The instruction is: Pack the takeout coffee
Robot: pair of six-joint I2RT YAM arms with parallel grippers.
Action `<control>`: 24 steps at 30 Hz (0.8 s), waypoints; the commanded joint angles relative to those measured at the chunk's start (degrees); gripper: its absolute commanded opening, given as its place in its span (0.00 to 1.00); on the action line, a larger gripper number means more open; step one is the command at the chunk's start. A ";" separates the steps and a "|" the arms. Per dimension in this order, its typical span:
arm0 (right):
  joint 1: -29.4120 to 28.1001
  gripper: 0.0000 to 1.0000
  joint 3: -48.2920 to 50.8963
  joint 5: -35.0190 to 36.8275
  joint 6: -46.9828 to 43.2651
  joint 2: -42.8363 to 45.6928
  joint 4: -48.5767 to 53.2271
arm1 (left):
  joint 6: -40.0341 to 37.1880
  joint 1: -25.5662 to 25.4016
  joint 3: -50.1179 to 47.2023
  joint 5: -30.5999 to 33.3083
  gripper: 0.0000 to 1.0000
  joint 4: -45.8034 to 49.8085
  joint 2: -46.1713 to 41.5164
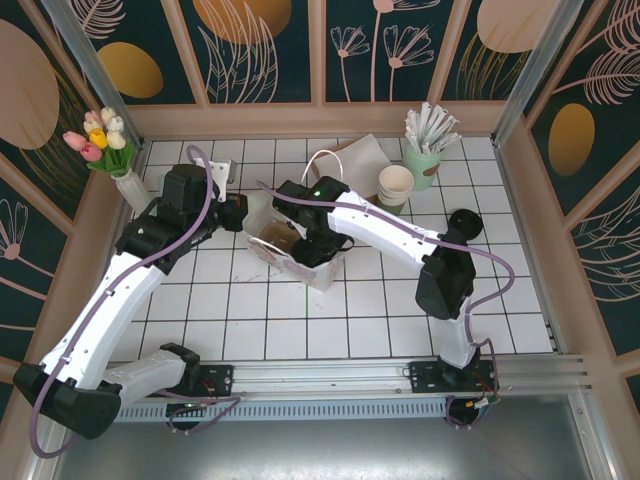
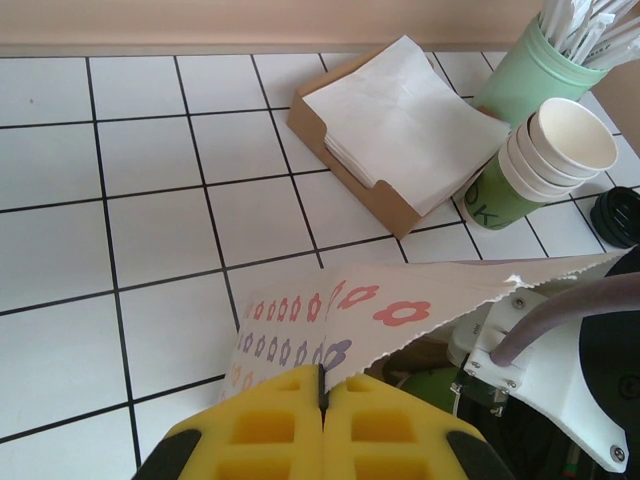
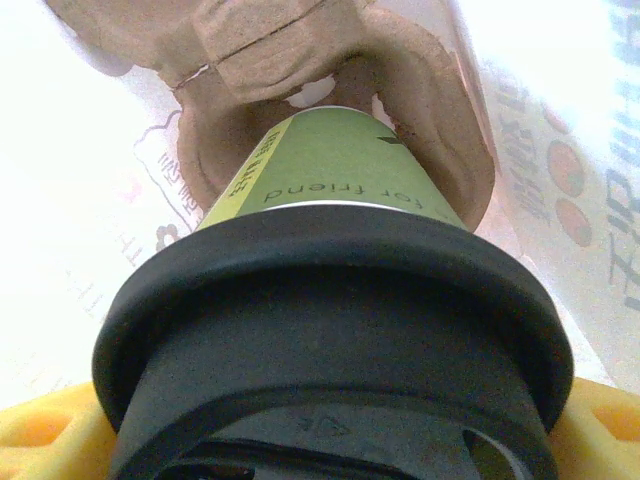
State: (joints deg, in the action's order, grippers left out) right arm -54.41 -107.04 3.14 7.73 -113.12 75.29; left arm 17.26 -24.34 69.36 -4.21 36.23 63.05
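Left gripper (image 2: 322, 398): yellow foam jaws pressed together on the torn top edge of the white paper bag (image 2: 400, 310) printed with small flowers. This holds that side of the bag mouth up and open.
Right gripper (image 1: 303, 244): down inside the bag mouth with its jaws set wide. A yellow pad (image 3: 45, 440) lies against each side of the lid, which I read as a hold on the cup.
Takeout coffee (image 3: 340, 170): a small green paper cup with a round black plastic lid. It sits inside the bag, its base among the walls of 1 well of the brown moulded-pulp cup carrier (image 3: 270, 40).
Key relation: the cup lies straight ahead between the right fingers. Its long axis runs along the gripper's reach, lid nearest the wrist and base farthest.
Nearer arm: the right, with the cup between its fingers. The left sits at the bag's rim and is busy with the paper.
Seating: I cannot tell whether the base rests fully on the well floor.
Step in hand, by my judgement: setting the cup into the carrier, with the release not yet made.
Next move calls for: travel along the cup's axis only, since a sideways pull could tip the cup or snag the bag wall.
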 commanded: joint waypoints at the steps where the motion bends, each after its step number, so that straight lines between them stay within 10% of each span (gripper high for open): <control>1: 0.89 0.56 1.27 -0.79 -0.62 -1.52 2.84 | 0.13 0.17 -0.28 1.13 0.00 -1.02 -1.08; 24: 0.98 0.56 0.72 -1.28 -1.46 -1.64 2.00 | 0.15 0.17 -0.54 1.12 0.00 -1.11 -1.00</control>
State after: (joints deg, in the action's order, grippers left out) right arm -54.33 -107.02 2.94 7.33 -113.43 75.07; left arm 17.26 -24.34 69.14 -4.19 36.23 63.05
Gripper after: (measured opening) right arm 0.798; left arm 0.053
